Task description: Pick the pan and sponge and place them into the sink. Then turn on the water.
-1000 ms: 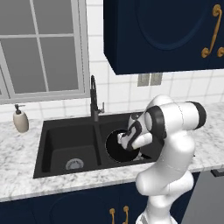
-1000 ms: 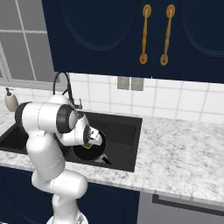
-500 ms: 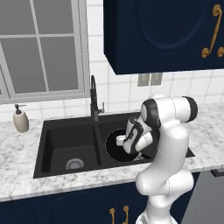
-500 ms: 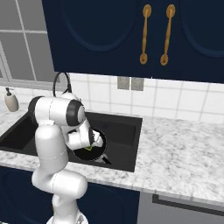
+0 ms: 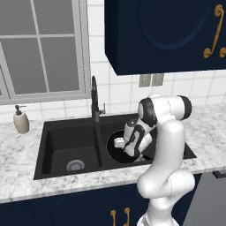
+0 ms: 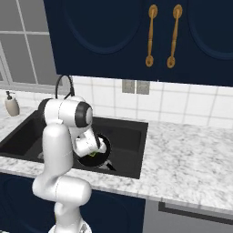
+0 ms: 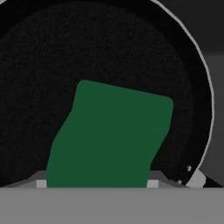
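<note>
The black pan (image 5: 114, 149) lies in the right basin of the black sink (image 5: 57, 145), with its dark floor (image 7: 109, 52) spread out in the hand view. My gripper (image 7: 96, 183) reaches down into that basin, just over the pan. It is shut on the sponge (image 7: 109, 135), whose green face sits between the two fingertips. In the right base view the gripper (image 6: 94, 151) hangs low above the pan (image 6: 103, 158), and a bit of the green-yellow sponge (image 6: 93, 154) shows at its tip. From the left base view the hand (image 5: 131, 143) hides the sponge.
A tall dark tap (image 5: 94, 99) rises behind the divider between the basins. A soap dispenser (image 5: 20, 120) stands on the marble counter at the left. The left basin has a silver drain (image 5: 75, 165). Dark wall cabinets (image 6: 150, 36) hang overhead.
The arm's upper links have swung more upright. The hand has stayed low over the pan with the sponge still in its grip.
</note>
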